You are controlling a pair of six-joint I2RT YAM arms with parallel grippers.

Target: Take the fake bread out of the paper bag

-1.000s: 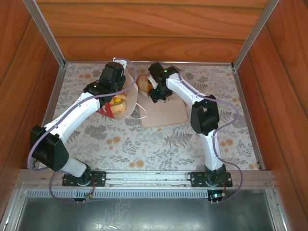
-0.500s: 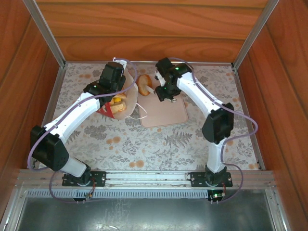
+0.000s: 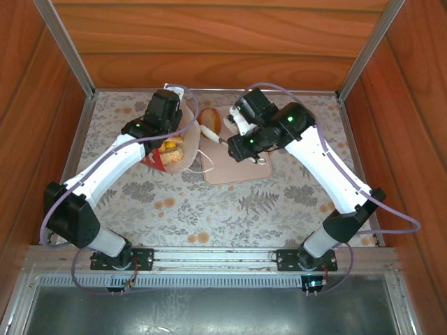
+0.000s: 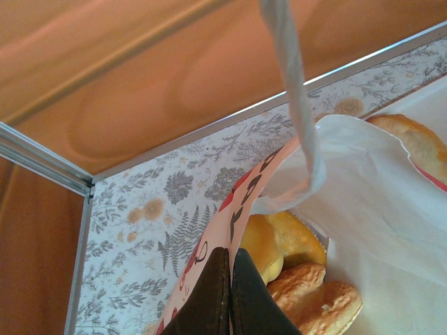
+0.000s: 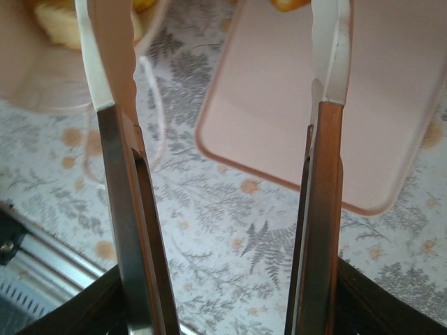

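Observation:
The paper bag (image 3: 162, 162) stands upright on the table, mouth up. My left gripper (image 3: 170, 134) is shut on its upper edge; in the left wrist view the black jaws (image 4: 230, 283) pinch the red-and-white wall of the paper bag (image 4: 370, 209). Golden pieces of fake bread (image 4: 300, 279) lie inside it. One roll of fake bread (image 3: 209, 120) rests at the far left corner of the pale tray (image 3: 241, 166). My right gripper (image 3: 225, 139) hangs just right of that roll, open, and in the right wrist view nothing is between its fingers (image 5: 112, 63).
Below my right gripper (image 5: 213, 42) are the pale tray (image 5: 279, 105), the flowered table cover and the bag's white cord handle (image 5: 150, 91). Wooden walls close in the table at the back and on both sides. The rail with the arm bases runs along the near edge.
My right arm has swung its elbow out to the right and drawn the gripper back off the roll, which stays on the tray's corner. The left arm and the bag have not moved.

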